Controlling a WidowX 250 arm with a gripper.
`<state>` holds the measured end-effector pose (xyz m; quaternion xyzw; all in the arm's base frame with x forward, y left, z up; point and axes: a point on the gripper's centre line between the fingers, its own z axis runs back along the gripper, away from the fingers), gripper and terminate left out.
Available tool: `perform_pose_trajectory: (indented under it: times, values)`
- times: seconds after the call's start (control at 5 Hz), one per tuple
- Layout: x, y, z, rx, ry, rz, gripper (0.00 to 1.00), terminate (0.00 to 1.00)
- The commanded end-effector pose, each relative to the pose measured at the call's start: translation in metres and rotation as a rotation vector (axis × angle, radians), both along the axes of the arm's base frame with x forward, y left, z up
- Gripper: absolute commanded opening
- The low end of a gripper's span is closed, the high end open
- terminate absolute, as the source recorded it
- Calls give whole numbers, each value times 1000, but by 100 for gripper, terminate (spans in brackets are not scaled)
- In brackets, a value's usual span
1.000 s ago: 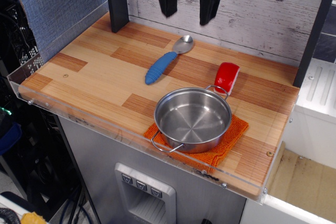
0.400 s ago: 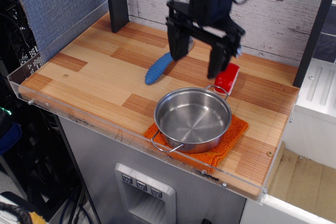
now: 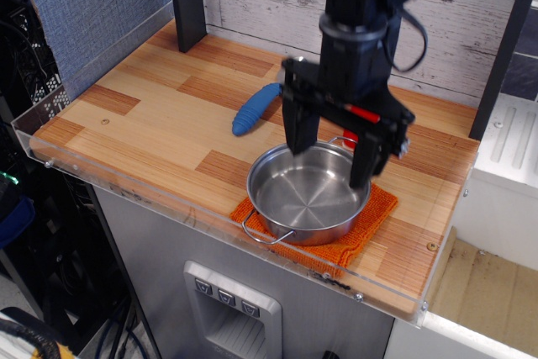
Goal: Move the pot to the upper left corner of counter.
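Jaws spread above round shiny steel pot

The shiny steel pot is sitting upright and empty directly beneath the pincer, near the front right edge of the striped wooden counter.

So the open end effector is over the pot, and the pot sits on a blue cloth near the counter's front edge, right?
Not quite: the cloth is orange, not blue, as observation.image shows. The rest holds: the open end effector is over the pot, which sits on that cloth near the counter's front edge.
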<state>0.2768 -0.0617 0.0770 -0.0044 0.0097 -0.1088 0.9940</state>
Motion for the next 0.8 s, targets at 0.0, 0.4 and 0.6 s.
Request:
perform_pose_trajectory:
  times: [0.0, 0.4, 0.6]
  values:
    - [-8, -13, -4, -15, -44, 66, 100, 0]
    - [-9, -23, -23, 43, -35, 79, 100, 0]
    - [-6, -24, -31, 70, -31, 81, 100, 0]
